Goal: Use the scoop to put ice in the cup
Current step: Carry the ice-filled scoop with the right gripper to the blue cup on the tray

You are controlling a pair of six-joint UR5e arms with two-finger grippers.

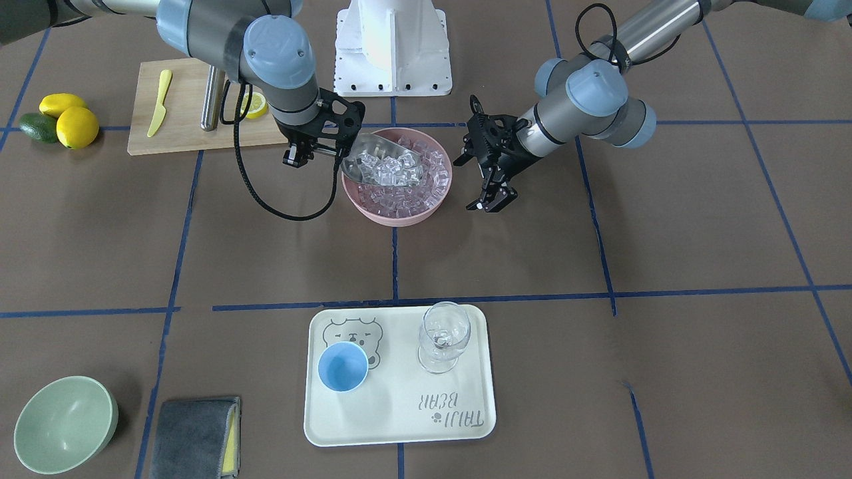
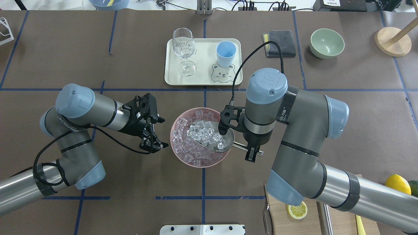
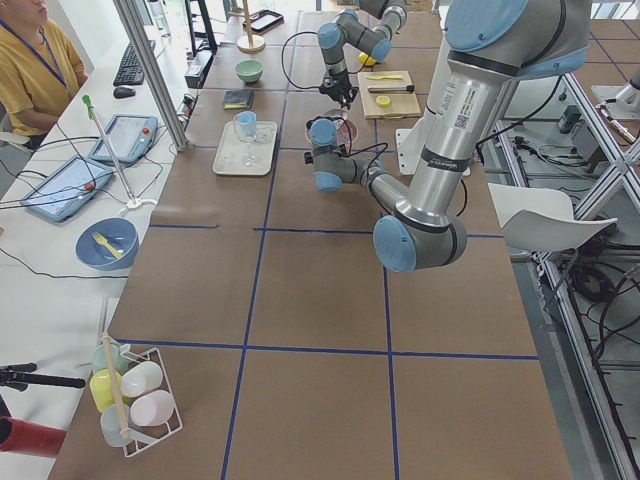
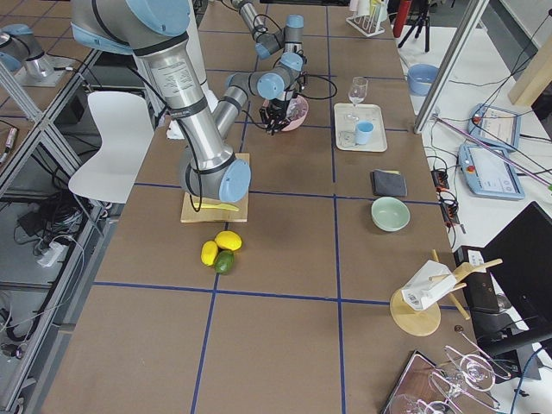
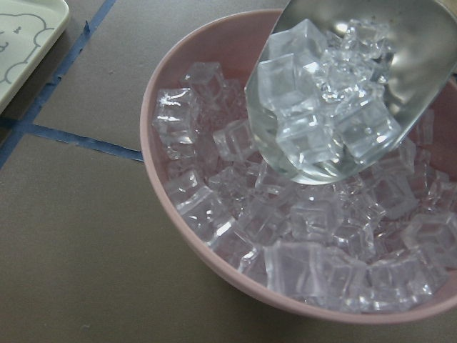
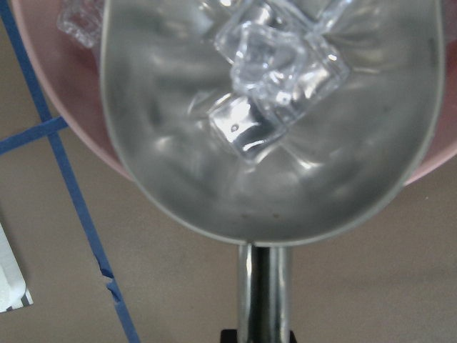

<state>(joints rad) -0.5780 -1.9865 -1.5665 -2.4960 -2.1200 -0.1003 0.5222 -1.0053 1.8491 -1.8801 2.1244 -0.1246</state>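
The ice (image 2: 202, 131) fills your scoop (image 2: 225, 143) above the pink bowl (image 2: 192, 163), with the right tool (image 2: 250, 152) clamped on the handle. The scooping looks done. Next, carry it level to the cup (image 2: 226, 53) at twelve o'clock. The left tool (image 2: 160, 133) waits with its fingers apart at nine.

The one text I can read for certain is "LITTLE BEAR", printed on the cream tray (image 1: 399, 412). It is upside down in the front-facing view (a paw print (image 1: 436, 418) beside it), at the corner opposite the tray's bear drawing (image 1: 346, 327). The lettering on the right arm's band (image 2: 282, 109) is too small to read.
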